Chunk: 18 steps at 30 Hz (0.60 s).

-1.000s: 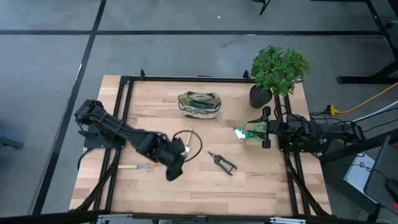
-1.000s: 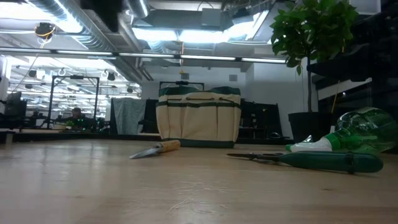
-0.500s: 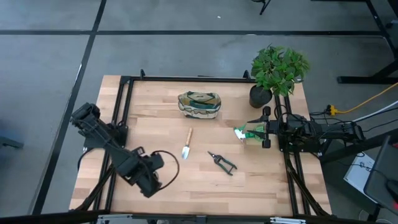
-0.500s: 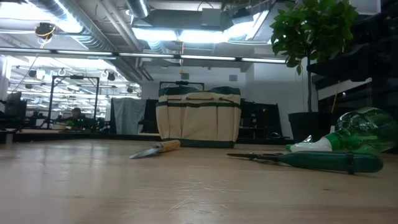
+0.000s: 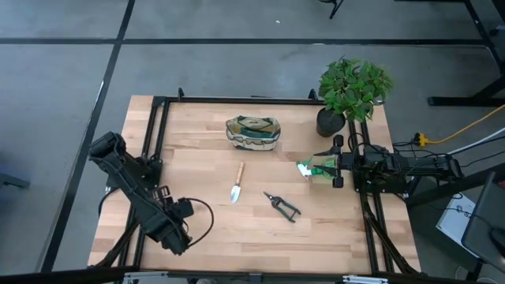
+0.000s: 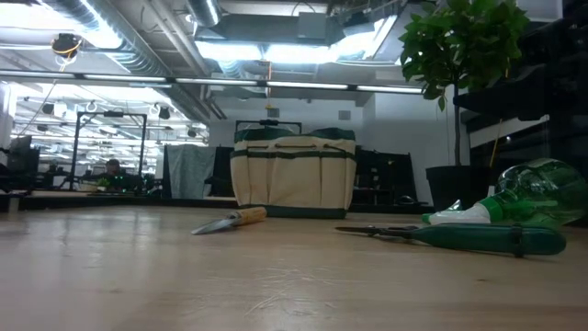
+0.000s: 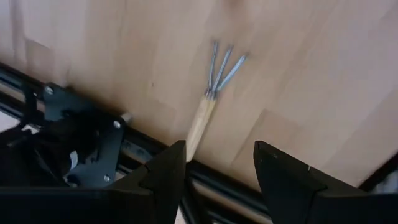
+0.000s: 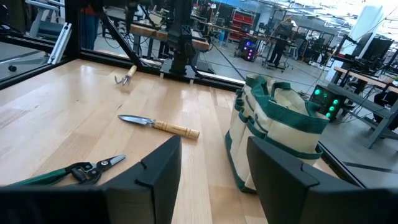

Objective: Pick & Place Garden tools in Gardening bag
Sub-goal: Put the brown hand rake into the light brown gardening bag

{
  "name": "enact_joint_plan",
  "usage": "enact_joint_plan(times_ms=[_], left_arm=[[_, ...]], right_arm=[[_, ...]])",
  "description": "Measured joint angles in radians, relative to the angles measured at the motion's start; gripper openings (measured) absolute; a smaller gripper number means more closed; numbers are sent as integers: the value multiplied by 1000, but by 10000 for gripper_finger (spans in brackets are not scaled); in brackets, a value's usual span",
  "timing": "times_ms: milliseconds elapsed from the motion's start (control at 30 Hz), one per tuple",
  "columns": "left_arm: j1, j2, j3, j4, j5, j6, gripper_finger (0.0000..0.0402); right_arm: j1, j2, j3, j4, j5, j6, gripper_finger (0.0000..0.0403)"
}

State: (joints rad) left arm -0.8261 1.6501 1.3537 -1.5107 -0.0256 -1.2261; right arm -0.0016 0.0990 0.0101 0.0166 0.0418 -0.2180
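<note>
A: What does the overhead view show?
B: A pale wooden bench point(image 5: 260, 237) on grey floor. The gardening bag point(image 5: 253, 132) sits toward the far edge, the trowel point(image 5: 237, 183) lies mid-bench, the pruning shears point(image 5: 282, 205) just beside it, and the green-and-white spray bottle point(image 5: 309, 169) lies by the right pincer point(image 5: 337, 162), near the potted plant point(image 5: 353, 87). The left pincer point(image 5: 175, 241) hangs at the near left corner.
A: And level with the bench?
B: The bag point(image 6: 294, 173) stands behind the trowel point(image 6: 230, 221); the shears point(image 6: 469, 237) lie to the right.
A: The left wrist view?
B: Its fingers point(image 7: 168, 177) are spread apart, holding nothing; the little rake point(image 7: 211, 93) lies beyond them.
A: The right wrist view?
B: Fingers point(image 8: 158, 165) parted and empty; bag point(image 8: 277, 134), trowel point(image 8: 158, 126) and shears point(image 8: 74, 172) lie ahead.
</note>
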Motion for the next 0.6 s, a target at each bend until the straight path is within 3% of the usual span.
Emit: enact_joint_plan(times_ms=[600], left_arm=[[-10,0,-365,271,-23,62,184]], right_arm=[[0,0,0,0,0,0,186]])
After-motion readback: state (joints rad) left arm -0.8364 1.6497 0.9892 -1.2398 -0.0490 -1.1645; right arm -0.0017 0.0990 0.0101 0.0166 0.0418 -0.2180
